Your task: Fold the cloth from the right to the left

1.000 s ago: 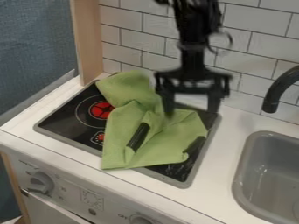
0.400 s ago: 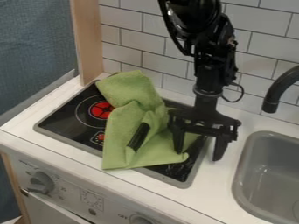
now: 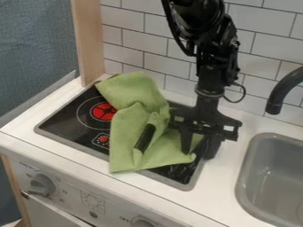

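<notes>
The black gripper [image 3: 198,152] hangs low over the right part of the stove top, pointing down. Its fingers stand apart, with a narrower gap than a wide spread. The left finger is at the right edge of the green cloth [image 3: 127,128], and a strip of cloth shows between the fingers. Rumpled, the cloth lies across the middle of the black stove top, its upper end towards the back left and its lower corner near the front edge. A small black object lies on it at the middle.
The stove top [image 3: 65,116] has a red burner mark left of the cloth. A grey sink [image 3: 260,173] and a black faucet [image 3: 283,88] are at the right. Behind stands a white tiled wall [image 3: 142,33], with a wooden post [image 3: 89,40] at the back left.
The gripper has come down and to the right from above the cloth, then its fingers have drawn closer together. The cloth's lower part has shifted slightly right.
</notes>
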Available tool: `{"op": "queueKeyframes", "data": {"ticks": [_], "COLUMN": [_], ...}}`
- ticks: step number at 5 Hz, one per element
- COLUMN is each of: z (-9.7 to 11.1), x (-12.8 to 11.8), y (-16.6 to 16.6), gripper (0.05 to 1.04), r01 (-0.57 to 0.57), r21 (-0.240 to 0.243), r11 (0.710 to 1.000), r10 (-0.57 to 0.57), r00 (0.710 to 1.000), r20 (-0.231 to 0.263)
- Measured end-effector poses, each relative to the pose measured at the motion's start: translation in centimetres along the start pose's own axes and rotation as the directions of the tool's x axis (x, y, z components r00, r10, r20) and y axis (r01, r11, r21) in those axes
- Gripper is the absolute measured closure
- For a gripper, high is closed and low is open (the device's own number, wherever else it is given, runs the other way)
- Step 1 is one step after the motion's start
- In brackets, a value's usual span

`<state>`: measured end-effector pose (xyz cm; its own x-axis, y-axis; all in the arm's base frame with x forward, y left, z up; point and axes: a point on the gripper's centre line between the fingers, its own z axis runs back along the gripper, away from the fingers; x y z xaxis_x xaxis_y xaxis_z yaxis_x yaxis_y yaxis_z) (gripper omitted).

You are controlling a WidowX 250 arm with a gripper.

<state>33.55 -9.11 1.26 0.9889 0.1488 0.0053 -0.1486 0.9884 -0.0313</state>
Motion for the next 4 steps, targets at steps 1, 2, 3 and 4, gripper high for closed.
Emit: {"op": "queueKeyframes", "data": {"ticks": [1, 2, 3, 4], "z": [0.0, 0.0, 0.2, 1.0], "x": [0.0, -0.1, -0.4, -1.2], "y": [-0.1, -0.2, -0.4, -1.0], "gripper": [0.836, 0.960, 1.016, 1.027], "r01": [0.002, -0.001, 0.015, 0.036], "r21": [-0.001, -0.010, -0.026, -0.046], "r11": [1.000, 1.000, 1.000, 0.998], "r10": [-0.002, 0.001, -0.015, -0.036], "r00": [1.000, 1.000, 1.000, 0.999], "r20": [0.003, 0.001, -0.003, -0.011]}}
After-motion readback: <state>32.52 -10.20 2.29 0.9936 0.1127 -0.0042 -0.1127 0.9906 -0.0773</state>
